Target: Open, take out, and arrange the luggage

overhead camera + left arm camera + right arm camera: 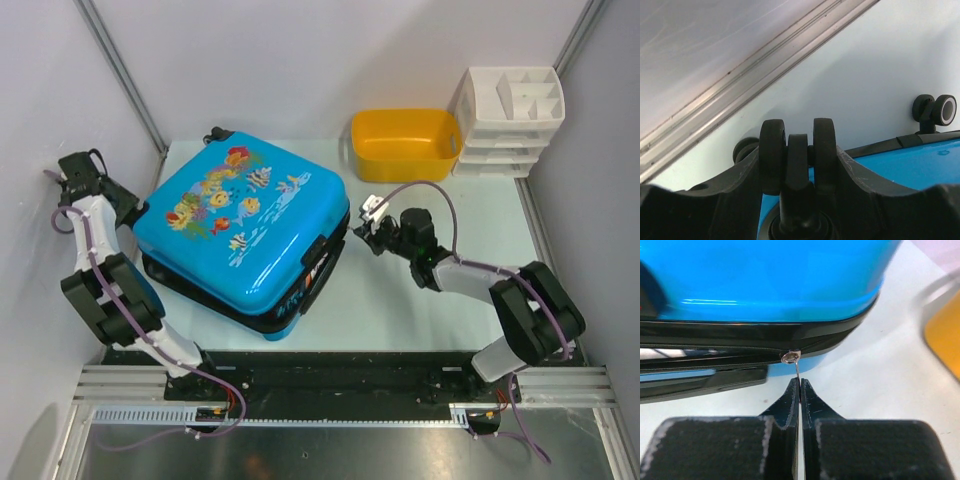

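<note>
The luggage (245,225), a bright-blue hard-shell suitcase with a fish print, lies flat and closed on the left half of the table. My left gripper (133,210) is at its far-left corner. In the left wrist view the left gripper (799,155) is shut on a black twin wheel (799,160) of the luggage (910,165). My right gripper (365,228) is at the luggage's right side. In the right wrist view the right gripper (799,382) is shut on the thin metal zipper pull (797,371), which hangs from the black zipper band (715,335).
A yellow plastic tub (405,143) stands at the back, right of the luggage, and also shows in the right wrist view (945,340). A white drawer organizer (508,120) stands at the back right. Another luggage wheel (935,111) sits near the wall.
</note>
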Motion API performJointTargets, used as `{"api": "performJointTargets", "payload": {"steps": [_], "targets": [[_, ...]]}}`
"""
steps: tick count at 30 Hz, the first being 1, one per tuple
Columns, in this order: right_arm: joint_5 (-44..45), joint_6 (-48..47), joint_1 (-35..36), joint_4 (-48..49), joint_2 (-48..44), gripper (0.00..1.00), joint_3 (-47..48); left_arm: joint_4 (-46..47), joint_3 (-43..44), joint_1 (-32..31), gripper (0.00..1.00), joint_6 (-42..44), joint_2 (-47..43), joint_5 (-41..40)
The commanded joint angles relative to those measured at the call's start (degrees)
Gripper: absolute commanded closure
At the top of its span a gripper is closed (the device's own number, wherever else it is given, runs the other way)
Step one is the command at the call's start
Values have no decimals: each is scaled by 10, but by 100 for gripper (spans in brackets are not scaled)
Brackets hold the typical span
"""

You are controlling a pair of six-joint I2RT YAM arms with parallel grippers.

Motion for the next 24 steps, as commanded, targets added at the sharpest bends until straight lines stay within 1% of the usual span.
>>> {"api": "performJointTargets", "payload": {"steps": [1, 6, 8, 11, 15, 17, 20, 24], "targets": [[-25, -61, -88, 29, 50, 100, 42, 64, 79, -18, 100, 68, 44, 13], [-106, -91, -130, 54, 111, 100, 101, 65, 124, -44, 100, 119, 93, 12], [-127, -106, -143, 77, 145, 100, 118, 65, 139, -55, 100, 132, 103, 15], [-158, -106, -156, 93, 183, 100, 169, 68, 157, -67, 100, 156, 121, 20], [-221, -105, -163, 120, 258, 100, 223, 74, 175, -78, 100, 189, 139, 70], [-260, -111, -163, 144, 281, 100, 247, 76, 185, -85, 100, 202, 150, 101], [-290, -104, -151, 183, 322, 100, 274, 79, 192, -100, 100, 220, 160, 121], [-312, -58, -121, 246, 354, 100, 291, 83, 191, -127, 100, 248, 161, 142]]}}
